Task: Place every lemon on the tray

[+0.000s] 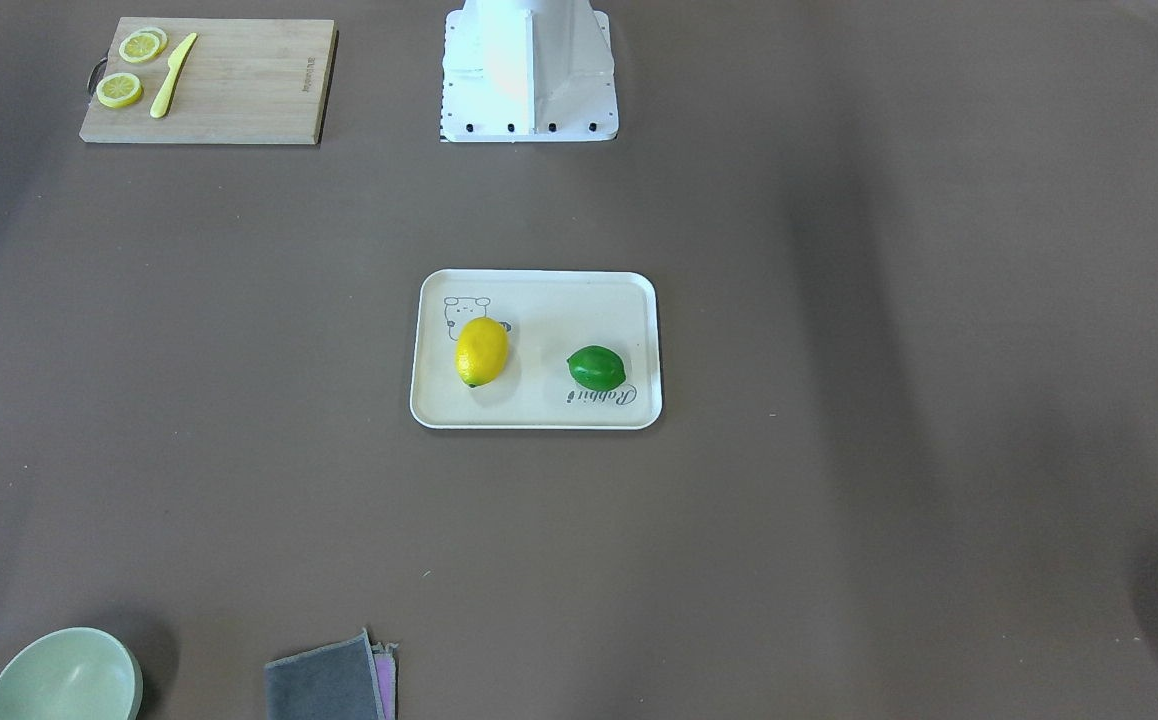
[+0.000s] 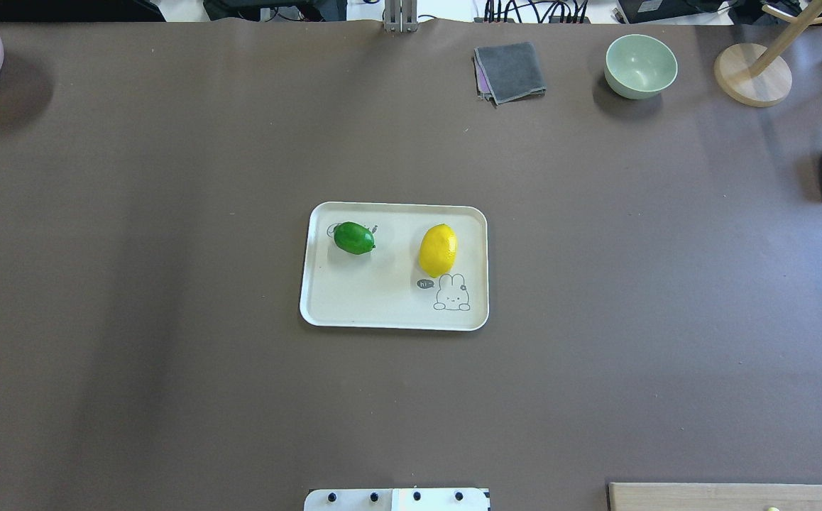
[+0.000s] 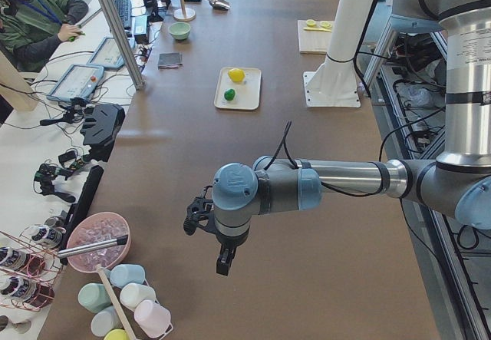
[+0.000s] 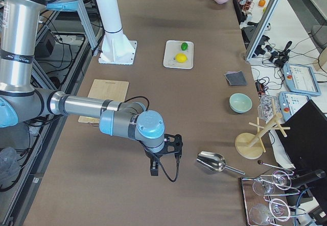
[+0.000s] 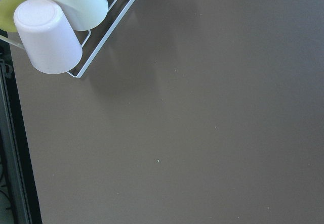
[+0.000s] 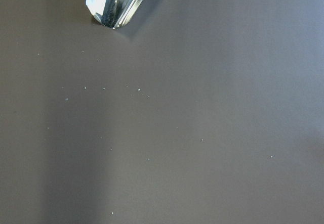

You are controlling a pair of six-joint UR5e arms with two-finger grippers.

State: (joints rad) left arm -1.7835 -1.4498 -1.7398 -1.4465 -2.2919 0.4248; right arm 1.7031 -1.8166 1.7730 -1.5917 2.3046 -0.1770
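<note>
Left hand, right hand, openness unclear, oval yellow lemon, green lemon on tray

This is a robot lab. A big grey and blue robot arm reaches over a long brown desk. At 11 o'clock in the left side view, a man sits by control screens and wires.

Two lemons — both on tray
</note>
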